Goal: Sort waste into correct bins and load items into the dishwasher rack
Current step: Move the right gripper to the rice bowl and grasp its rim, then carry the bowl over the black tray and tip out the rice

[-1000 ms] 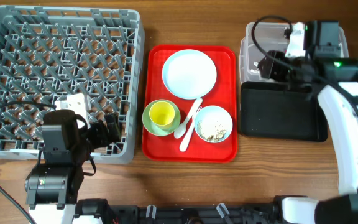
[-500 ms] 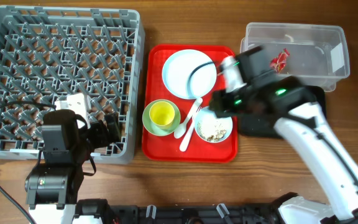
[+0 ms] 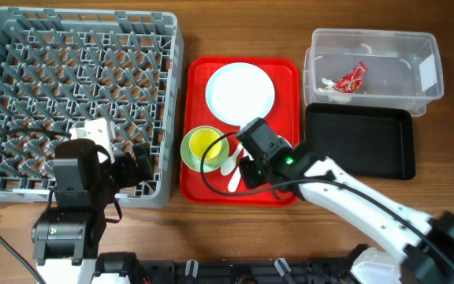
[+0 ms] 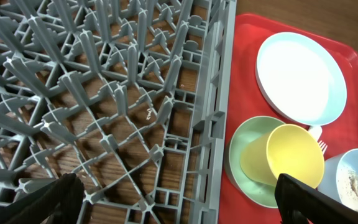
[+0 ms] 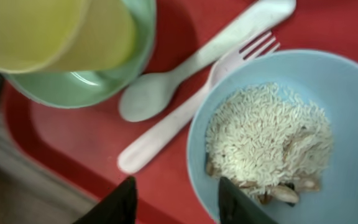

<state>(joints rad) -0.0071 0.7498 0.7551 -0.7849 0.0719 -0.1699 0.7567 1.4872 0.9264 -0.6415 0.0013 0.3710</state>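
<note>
My right gripper (image 5: 178, 202) hangs low over the pale blue bowl (image 5: 347, 93), which holds rice scraps (image 5: 263, 134). Its fingers straddle the bowl's left rim with a gap, one over the red tray, one inside. The white spoon (image 5: 143, 101) and fork (image 5: 166, 137) lie just left of the bowl. The yellow cup (image 3: 205, 144) sits tilted in the green bowl (image 3: 189, 156), with the plate (image 3: 240, 93) behind. The clear tub (image 3: 416, 55) holds the red wrapper (image 3: 354, 76) and a napkin (image 3: 326, 84). My left gripper (image 4: 179, 205) stands wide open above the rack's (image 3: 77, 87) near right corner.
The black tray (image 3: 359, 142) lies in front of the clear tub at the right. The red serving tray (image 3: 199, 189) sits between the rack and the bins. From the overhead view my right arm (image 3: 353, 197) crosses the table's near right part and hides most of the blue bowl.
My right arm swung from the clear tub left and down to the blue bowl on the red tray, and its jaws narrowed. The left arm has not moved.
</note>
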